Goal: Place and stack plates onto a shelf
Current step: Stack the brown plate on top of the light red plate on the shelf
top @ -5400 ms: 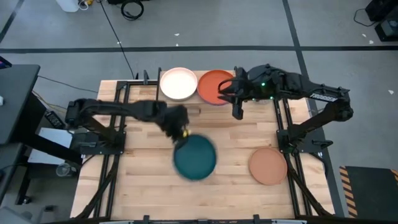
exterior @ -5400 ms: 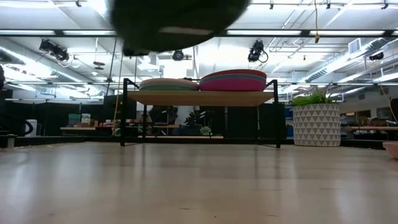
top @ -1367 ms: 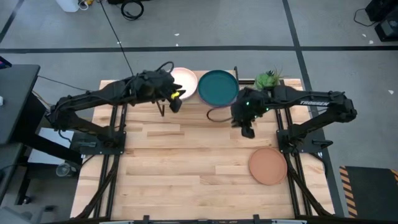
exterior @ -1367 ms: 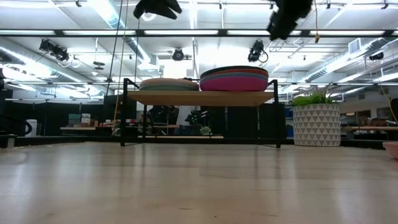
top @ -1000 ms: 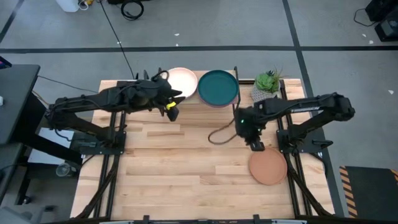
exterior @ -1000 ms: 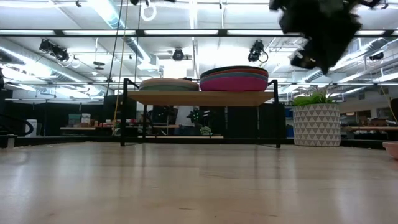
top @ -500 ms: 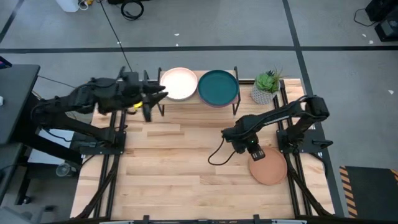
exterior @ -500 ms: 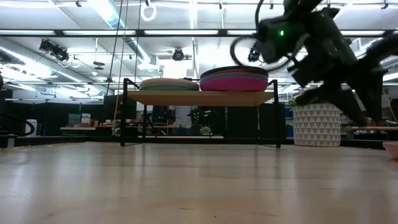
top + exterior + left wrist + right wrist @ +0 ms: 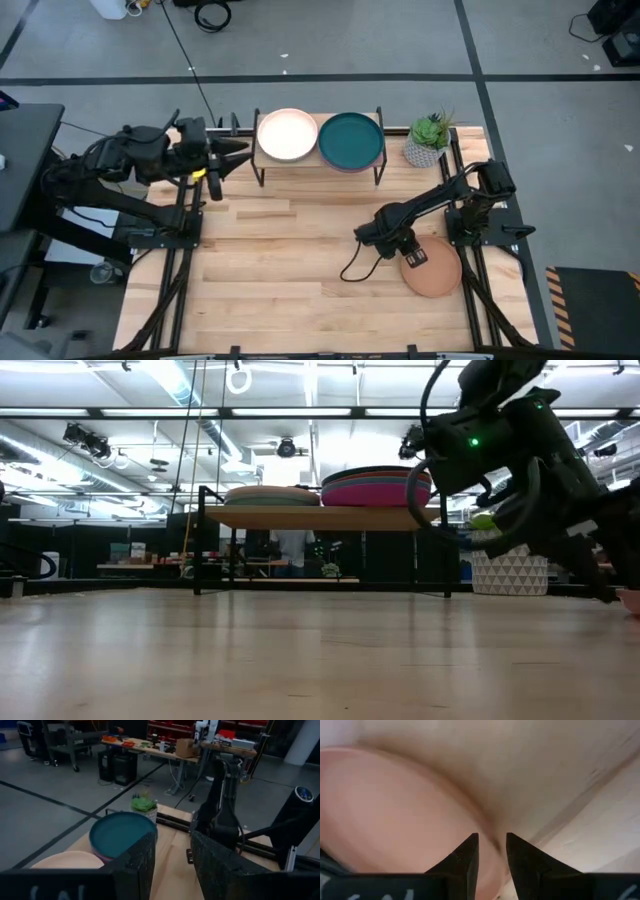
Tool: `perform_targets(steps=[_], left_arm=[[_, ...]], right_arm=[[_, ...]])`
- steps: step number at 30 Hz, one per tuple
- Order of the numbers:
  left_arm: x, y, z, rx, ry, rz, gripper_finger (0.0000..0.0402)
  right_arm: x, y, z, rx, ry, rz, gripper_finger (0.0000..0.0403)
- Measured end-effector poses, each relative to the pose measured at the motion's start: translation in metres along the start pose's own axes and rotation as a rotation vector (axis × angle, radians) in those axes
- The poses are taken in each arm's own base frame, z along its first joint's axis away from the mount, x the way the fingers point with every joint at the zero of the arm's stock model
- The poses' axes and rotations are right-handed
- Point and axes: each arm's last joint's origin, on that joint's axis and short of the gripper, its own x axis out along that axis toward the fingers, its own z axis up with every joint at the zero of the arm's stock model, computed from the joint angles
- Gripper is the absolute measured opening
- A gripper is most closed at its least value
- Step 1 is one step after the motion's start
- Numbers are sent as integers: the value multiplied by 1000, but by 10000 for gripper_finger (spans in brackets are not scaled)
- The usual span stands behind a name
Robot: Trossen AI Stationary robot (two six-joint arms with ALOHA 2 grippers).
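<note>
- Right end effector [image 9: 412, 257], dark fingers slightly apart, hovers over the round matte tan-brown plate's [image 9: 436, 272] rim on the slatted wooden desk [image 9: 290, 270];
- Left end effector [image 9: 214, 183], fingers apart, waits beside the wooden-topped shelf [image 9: 320, 517] bearing stacked plates.

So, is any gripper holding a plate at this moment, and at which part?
No, nothing is held. The right gripper, open, is over the rim of the tan-brown plate; the left gripper, open, is empty beside the shelf.
</note>
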Motion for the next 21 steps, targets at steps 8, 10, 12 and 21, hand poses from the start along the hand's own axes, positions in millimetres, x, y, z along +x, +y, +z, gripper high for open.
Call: perform_targets(steps=[8,10,12,21], left_arm=[[1,0,-2,63,23,12,132],[1,1,-2,61,22,17,132],[1,1,-2,61,22,18,132],[1,1,-7,79,62,25,132]], right_arm=[[9,-2,-3,29,2,-38,57],[9,-2,-3,28,-5,-37,33],[7,-2,-2,15,-15,-35,16],[-19,-20,-6,80,-5,37,20]])
